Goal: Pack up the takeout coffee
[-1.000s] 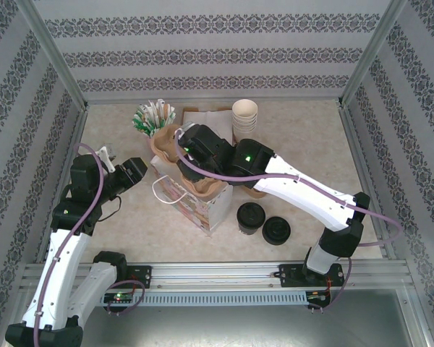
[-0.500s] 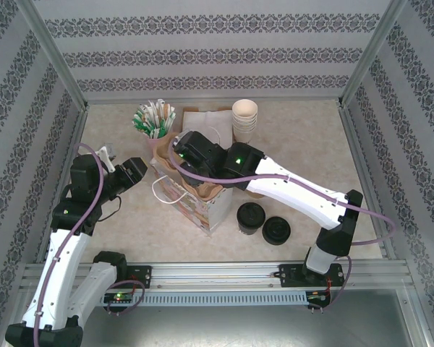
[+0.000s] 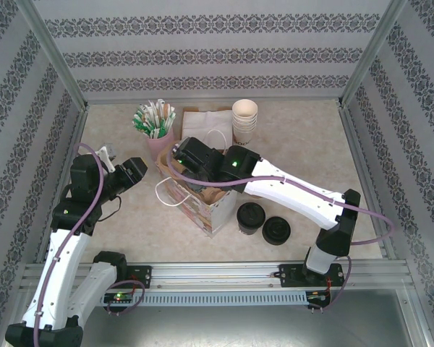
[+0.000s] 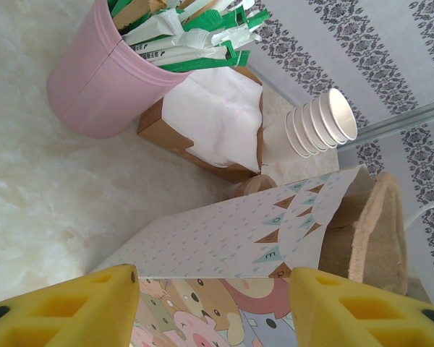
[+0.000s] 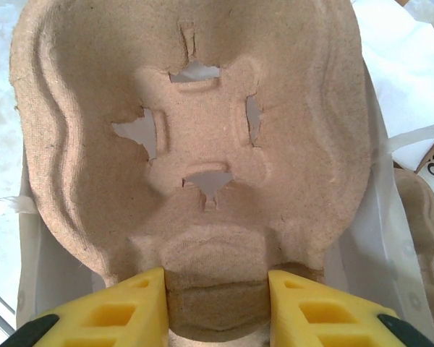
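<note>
The takeout coffee, a cream cup under a black lid, stands on the table right of the printed paper bag. My right gripper reaches over the bag's open top. In the right wrist view that gripper is shut on the lower edge of a brown pulp cup carrier, which hangs inside the bag's white walls. My left gripper waits left of the bag, open and apart from it. In the left wrist view its yellow fingers frame the bag's side, and the carrier rises above the bag.
A low pile of loose black lids lies beside the coffee. Along the back stand a pink cup of sachets, a napkin box and a stack of lidless cups. Patterned walls enclose the table on three sides.
My right gripper has moved toward the near side and down with the pulp carrier, sinking it deeper into the bag. The left arm has stayed still.
</note>
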